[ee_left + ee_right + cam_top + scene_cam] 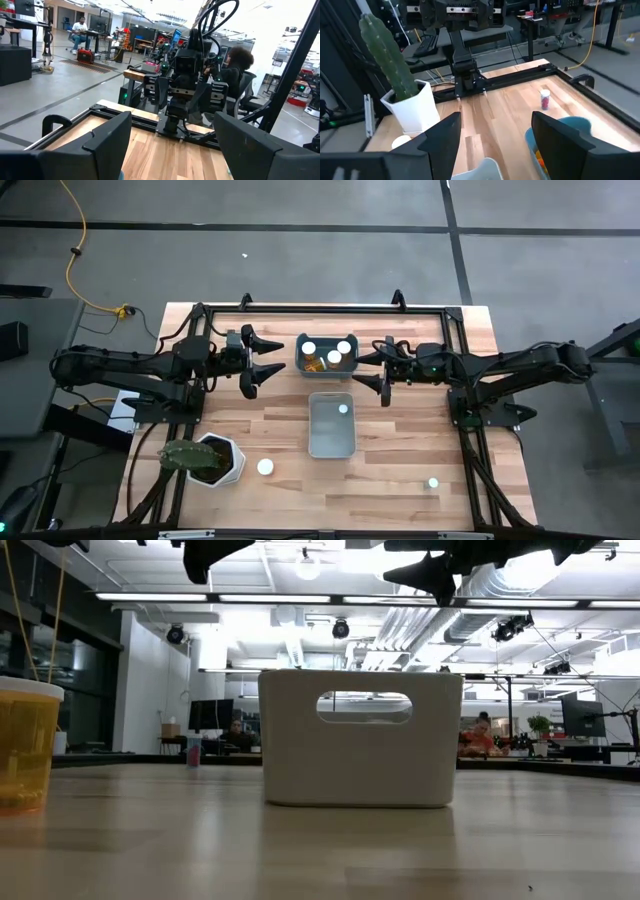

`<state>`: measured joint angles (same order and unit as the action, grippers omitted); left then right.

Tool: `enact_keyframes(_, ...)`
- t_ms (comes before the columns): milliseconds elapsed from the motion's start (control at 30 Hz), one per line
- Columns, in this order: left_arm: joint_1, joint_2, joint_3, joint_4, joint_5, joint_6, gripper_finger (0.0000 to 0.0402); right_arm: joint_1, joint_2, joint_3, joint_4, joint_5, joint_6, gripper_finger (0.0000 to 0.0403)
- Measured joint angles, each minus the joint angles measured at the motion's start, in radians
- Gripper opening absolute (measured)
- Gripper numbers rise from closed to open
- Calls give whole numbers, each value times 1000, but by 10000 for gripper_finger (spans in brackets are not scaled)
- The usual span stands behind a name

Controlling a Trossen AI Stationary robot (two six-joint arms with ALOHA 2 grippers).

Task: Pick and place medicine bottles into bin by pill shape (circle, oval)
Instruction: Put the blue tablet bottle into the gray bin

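Three white-capped medicine bottles [327,352] stand in the far bin [303,367]. One bottle [343,409] stands in the near grey bin [331,442]. A white-capped amber bottle [265,467] stands on the table near the front, and shows large in the low view [25,745]. A small greenish-topped bottle [432,481] stands at the front right. My left gripper [268,358] is open and empty, raised left of the far bin. My right gripper [367,371] is open and empty, raised right of it. Both grippers' fingers stand apart in the wrist views [172,145] [497,140].
A white hexagonal pot with a cactus [213,459] stands at the front left, and shows in the right wrist view [412,107]. A black frame [330,308] runs along the table's far edge and sides. The near bin's handle wall [360,738] fills the middle of the low view.
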<state>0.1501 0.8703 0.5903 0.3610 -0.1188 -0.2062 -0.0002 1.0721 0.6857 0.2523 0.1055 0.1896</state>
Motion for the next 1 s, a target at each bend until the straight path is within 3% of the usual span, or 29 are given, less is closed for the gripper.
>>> enact_keyframes(133, 0, 0, 0, 0, 0, 0, 270, 1, 0, 17, -61, 0, 79, 236)
enact_keyframes(367, 0, 0, 0, 0, 0, 0, 270, 76, 46, 277, -742, -8, 167, 236)
enact_keyframes(600, 0, 0, 0, 0, 0, 0, 270, 234, 148, 439, -1307, -141, 609, 236)
enact_keyframes(700, 0, 0, 0, 0, 0, 0, 270, 327, 173, 428, -1370, -194, 832, 236)
enact_keyframes(1000, 0, 0, 0, -1, 0, 0, 270, 620, 238, 370, -1377, -214, 1527, 236)
